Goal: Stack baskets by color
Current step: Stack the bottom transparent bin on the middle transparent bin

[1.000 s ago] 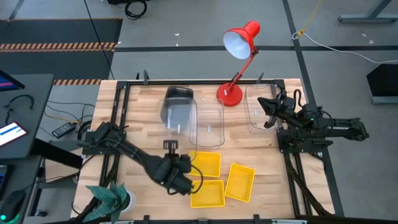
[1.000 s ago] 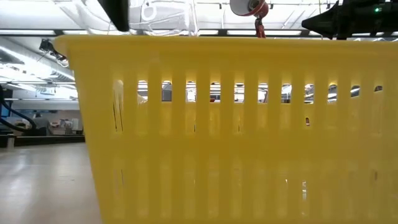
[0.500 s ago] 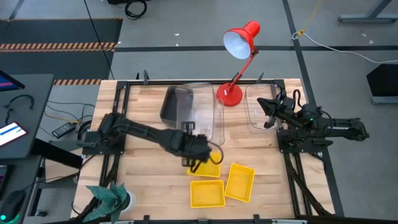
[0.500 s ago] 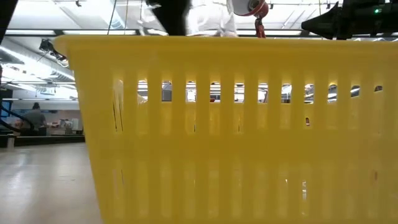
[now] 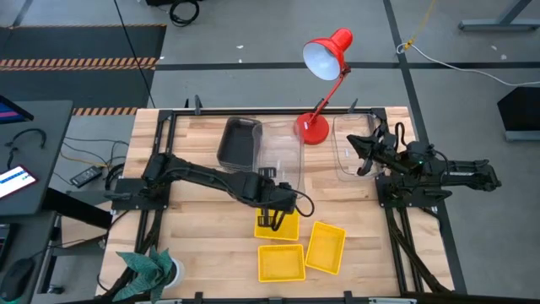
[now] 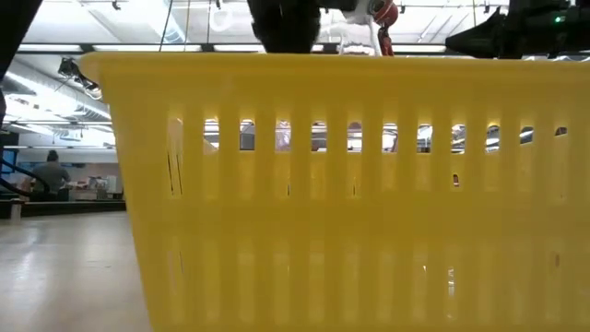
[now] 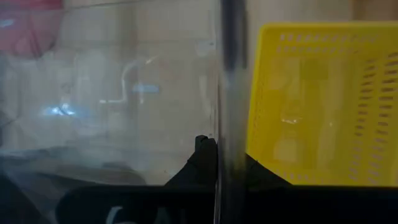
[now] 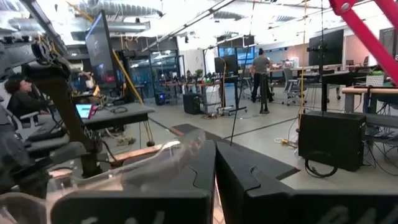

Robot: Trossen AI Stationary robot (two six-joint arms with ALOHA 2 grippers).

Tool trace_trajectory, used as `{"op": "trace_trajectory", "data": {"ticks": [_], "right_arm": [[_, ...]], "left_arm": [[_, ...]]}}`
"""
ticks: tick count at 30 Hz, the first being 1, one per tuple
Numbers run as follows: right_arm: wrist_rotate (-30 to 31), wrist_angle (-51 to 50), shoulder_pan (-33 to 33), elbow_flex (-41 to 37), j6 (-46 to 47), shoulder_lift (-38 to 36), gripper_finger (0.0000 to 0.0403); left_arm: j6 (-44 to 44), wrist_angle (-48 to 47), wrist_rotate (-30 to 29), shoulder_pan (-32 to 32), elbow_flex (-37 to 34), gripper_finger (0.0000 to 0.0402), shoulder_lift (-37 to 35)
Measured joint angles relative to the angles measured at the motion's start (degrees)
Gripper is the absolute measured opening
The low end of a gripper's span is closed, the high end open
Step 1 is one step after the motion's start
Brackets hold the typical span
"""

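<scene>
The wooden table (image 5: 194, 211) is seen from above, framed by a dark rail, with a red desk lamp (image 5: 325, 63) standing at its far edge.

The left arm is stretched across the table's middle. The left gripper (image 5: 272, 218) is held closed, its jaws pinched on the near rim of a clear basket (image 5: 283, 160); in the left wrist view that see-through wall (image 7: 112, 99) fills the space just ahead of the fingers (image 7: 202, 155). Beside the jaws, on the far-left side, a dark grey basket (image 5: 237, 142) is set against the clear one. Directly beneath and just beside the jaws a yellow basket (image 5: 278, 224) is laid, its slotted wall (image 7: 323, 106) being seen next to the fingers. Two more yellow baskets are placed nearer the front edge: one square to the table (image 5: 281, 262), one turned at an angle (image 5: 326, 247), the two lying just beside each other.

The right gripper (image 5: 363, 160) is held at the table's right side, its jaws brought together on nothing, high above a second clear basket (image 5: 350, 148) that lies on the table.

In the low view the frame is almost filled by a yellow slotted basket wall (image 6: 350, 194).

A green-leaved plant in a white pot is seen at the front left corner. No writing or brand mark can be read on any item.
</scene>
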Motion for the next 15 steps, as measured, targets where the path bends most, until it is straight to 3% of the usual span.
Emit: {"op": "trace_trajectory", "data": {"ticks": [9,15], "right_arm": [[-1.49,0.23,0.02,0.04,3.42,1.36,0.0016],[-2.29,-1.16,0.0,0.0,4.52,4.02,0.0016]], "left_arm": [[-0.11,-1.66,4.11,1.41,0.01,0.0011,2.22],[0.07,-1.67,3.53,1.31,0.03,0.0114,2.33]]}}
